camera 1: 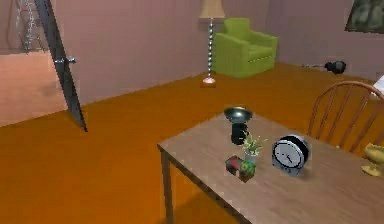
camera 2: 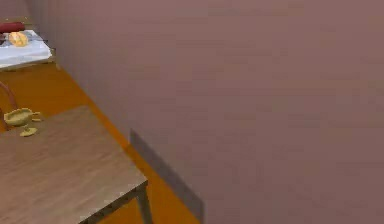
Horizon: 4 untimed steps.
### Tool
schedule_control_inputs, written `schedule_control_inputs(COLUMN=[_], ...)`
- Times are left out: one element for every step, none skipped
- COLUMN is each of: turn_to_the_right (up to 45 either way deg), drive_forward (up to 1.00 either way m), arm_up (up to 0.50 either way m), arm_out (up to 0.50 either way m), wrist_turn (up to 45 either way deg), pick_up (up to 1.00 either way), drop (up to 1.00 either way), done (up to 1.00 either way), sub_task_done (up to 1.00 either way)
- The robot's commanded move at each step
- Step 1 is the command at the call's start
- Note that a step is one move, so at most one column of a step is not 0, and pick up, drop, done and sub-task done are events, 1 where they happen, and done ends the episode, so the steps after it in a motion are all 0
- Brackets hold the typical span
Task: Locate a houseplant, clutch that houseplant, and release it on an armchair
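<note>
A small houseplant (camera 1: 246, 157) with thin green leaves in a small white pot stands on the wooden table (camera 1: 210, 160) in the forward view, near its front left part. A green armchair (camera 1: 243, 47) sits at the far wall, right of the middle, across the orange floor.
On the table also stand a dark bowl-shaped vessel (camera 1: 238, 123), a round clock (camera 1: 291, 153) and a yellow-gold dish (camera 2: 20, 118) near its corner. A wooden chair (camera 1: 345, 110) is behind the table. A floor lamp (camera 1: 210, 40) stands beside the armchair. An open door (camera 1: 62, 62) leans at the left. Plain wall (camera 2: 250, 90) lies close beside the table.
</note>
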Motion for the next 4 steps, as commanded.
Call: schedule_control_inputs(turn_to_the_right=[-45.0,-21.0,45.0,9.0], drive_forward=[0.0,0.0,0.0,0.0], arm_up=[0.0,0.0,0.0,0.0], arm_out=[0.0,0.0,0.0,0.0], wrist_turn=[0.0,0.0,0.0,0.0], pick_up=[0.0,0.0,0.0,0.0], drop=[0.0,0.0,0.0,0.0], done=[0.0,0.0,0.0,0.0], sub_task_done=[0.0,0.0,0.0,0.0])
